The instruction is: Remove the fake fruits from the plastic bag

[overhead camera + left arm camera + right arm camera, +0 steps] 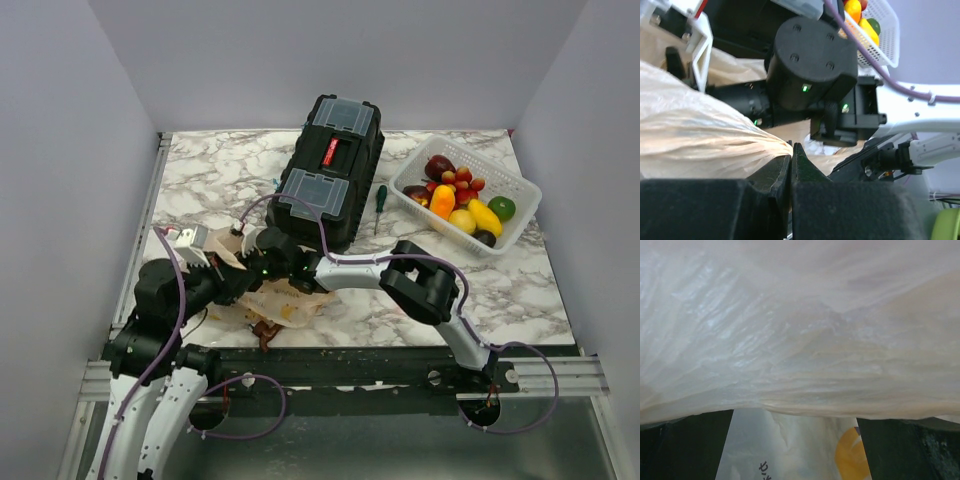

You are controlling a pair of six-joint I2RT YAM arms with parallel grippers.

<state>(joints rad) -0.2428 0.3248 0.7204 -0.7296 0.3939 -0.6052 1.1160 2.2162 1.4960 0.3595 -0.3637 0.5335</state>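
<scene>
top external view has both arms folded low toward the lower left of the frame, meeting over the plastic bag (290,308), which the left claw holds up over the marble counter (200,170) just below the black toolbox (332,165). the left arm (160,290) rises from its base at the bottom left, bends at a bulky black joint and points its wrist rightward, so the left claw (238,272) sits at the bag's left edge. the right arm (425,282) climbs from the bottom right, doubles back at its black elbow and runs its white forearm leftward, nearly level with the counter, with the right claw (265,262) pushed into the bag's upper part close beside the left one. left wrist view shows the left claw (791,150) clenched, its two dark fingers pressed together on a gathered fold of the bag (705,135), the film spreading toward the left of the frame; the right arm's round black wrist housing fills the middle just above. right wrist view is almost all pale crinkled film of the bag (800,330); the right claw (795,445) is released, its fingers (685,447) wide apart at the lower corners with printed film lying between them, nothing clamped. the fake fruits (462,195) are heaped in the white lattice basket (518,222) at the upper right of the counter, well apart from the bag, and a green-handled screwdriver (380,205) lies between basket and toolbox. whether any fruit is inside the bag i cannot tell.
</scene>
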